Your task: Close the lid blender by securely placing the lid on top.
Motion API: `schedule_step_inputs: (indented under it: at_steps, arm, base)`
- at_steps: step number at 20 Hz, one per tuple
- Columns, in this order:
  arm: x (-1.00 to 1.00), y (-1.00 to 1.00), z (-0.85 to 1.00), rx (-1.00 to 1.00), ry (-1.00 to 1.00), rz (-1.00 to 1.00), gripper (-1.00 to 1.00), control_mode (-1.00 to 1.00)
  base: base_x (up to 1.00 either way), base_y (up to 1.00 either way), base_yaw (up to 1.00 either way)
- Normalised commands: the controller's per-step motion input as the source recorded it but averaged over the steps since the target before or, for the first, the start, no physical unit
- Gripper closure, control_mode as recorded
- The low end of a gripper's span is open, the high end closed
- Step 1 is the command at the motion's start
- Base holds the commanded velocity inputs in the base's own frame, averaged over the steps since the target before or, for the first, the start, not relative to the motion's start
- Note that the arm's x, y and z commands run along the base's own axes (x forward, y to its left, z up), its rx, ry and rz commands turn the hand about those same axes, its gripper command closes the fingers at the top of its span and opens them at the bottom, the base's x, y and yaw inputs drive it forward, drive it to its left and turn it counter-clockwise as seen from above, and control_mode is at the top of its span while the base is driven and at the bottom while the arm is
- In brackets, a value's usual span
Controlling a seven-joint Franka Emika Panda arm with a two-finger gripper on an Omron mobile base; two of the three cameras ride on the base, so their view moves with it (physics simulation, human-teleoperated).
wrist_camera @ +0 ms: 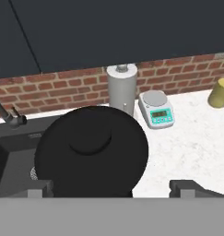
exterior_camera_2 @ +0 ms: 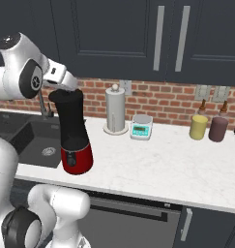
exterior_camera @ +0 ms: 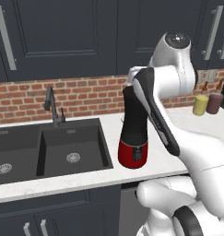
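Sink (exterior_camera: 49, 152): dark double basin, left of everything else on the counter.
Blender (exterior_camera_2: 73, 133): upright near the counter's front edge, right of the sink; judged top-heavy, tippable.
Lid (wrist_camera: 91, 150): black disc apparently seated on the jar top; judged light, rigid, smooth; best gripped at the central knob.
Gripper (wrist_camera: 114, 188): jaws wide apart, holding nothing, just above the lid.
Scale (wrist_camera: 156, 109): against the wall, well right.

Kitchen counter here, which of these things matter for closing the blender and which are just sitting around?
For the job:
- blender, black jar on red base
- lid, on top of the jar
- gripper, fingers open

Just lying about:
- paper towel holder
- white scale
- yellow bottle
- maroon bottle
- sink
- faucet
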Motion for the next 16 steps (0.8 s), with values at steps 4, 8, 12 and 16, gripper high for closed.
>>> schedule_step_inputs:
  at_steps: [4,8,12,16]
  arm:
    - [-0.54,-0.44,0.0,0.14,-0.32,0.01,-1.0,-1.0]
    - [-0.18,-0.56,0.0,0.29,-0.15,0.0,-1.0,-1.0]
    - [-0.02,-0.5,0.0,0.26,-0.03,0.0,-1.0,-1.0]
    - [0.0,-0.43,0.0,0.23,-0.02,0.0,-1.0,-1.0]
  base:
    - [0.0,0.0,0.0]
    - [0.0,0.0,0.0]
    - [0.0,0.0,0.0]
    - [0.0,0.0,0.0]
